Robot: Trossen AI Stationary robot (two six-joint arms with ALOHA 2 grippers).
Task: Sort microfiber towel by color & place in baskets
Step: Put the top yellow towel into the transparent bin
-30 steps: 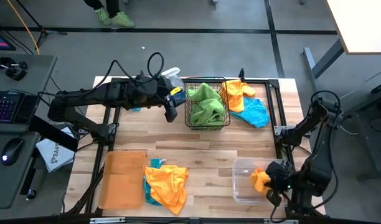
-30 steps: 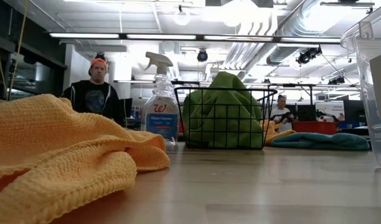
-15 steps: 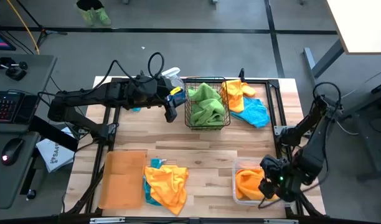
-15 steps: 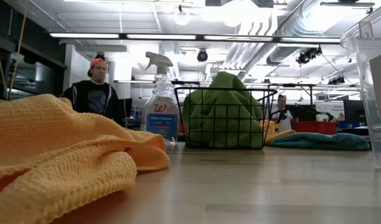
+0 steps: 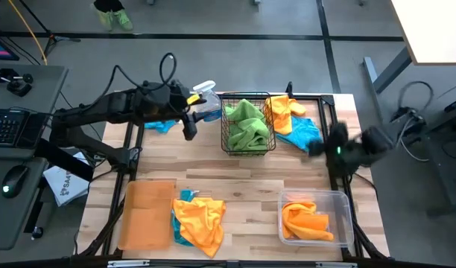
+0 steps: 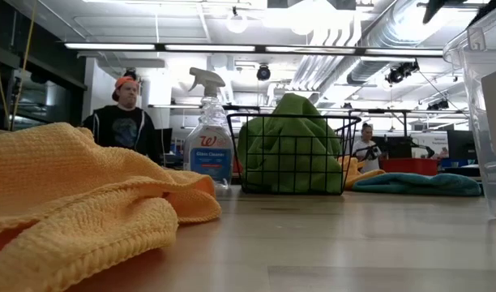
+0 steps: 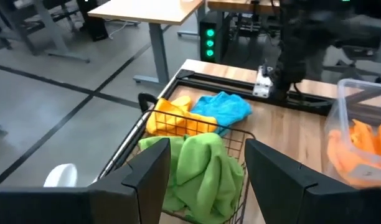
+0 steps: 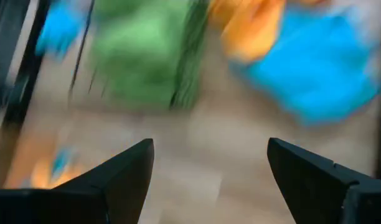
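Note:
A lime green towel (image 5: pixel 247 123) fills the black wire basket (image 5: pixel 226 141) at the far middle. Just right of it an orange towel (image 5: pixel 282 113) and a blue towel (image 5: pixel 308 135) lie on the table. Another orange towel (image 5: pixel 306 218) lies in the clear bin (image 5: pixel 346 223) at the near right. An orange towel (image 5: pixel 200 217) on a blue one lies beside the flat orange-brown tray (image 5: pixel 147 214). My left gripper (image 5: pixel 189 128) hovers open left of the basket, with a blue towel (image 5: pixel 162 125) under its arm. My right gripper (image 5: pixel 321 146), blurred, is open near the blue towel at the right.
A spray bottle (image 5: pixel 206 97) stands at the far edge, left of the basket. Bare wood lies in the middle, between the basket and the near towels. A person (image 6: pixel 126 118) stands in the room beyond the table.
My right gripper has let go of the orange towel, which now lies in the clear bin. It then swung away from the bin toward the table's far edge, up to the blue towel at the right. My left gripper has shifted a little toward the table's left edge.

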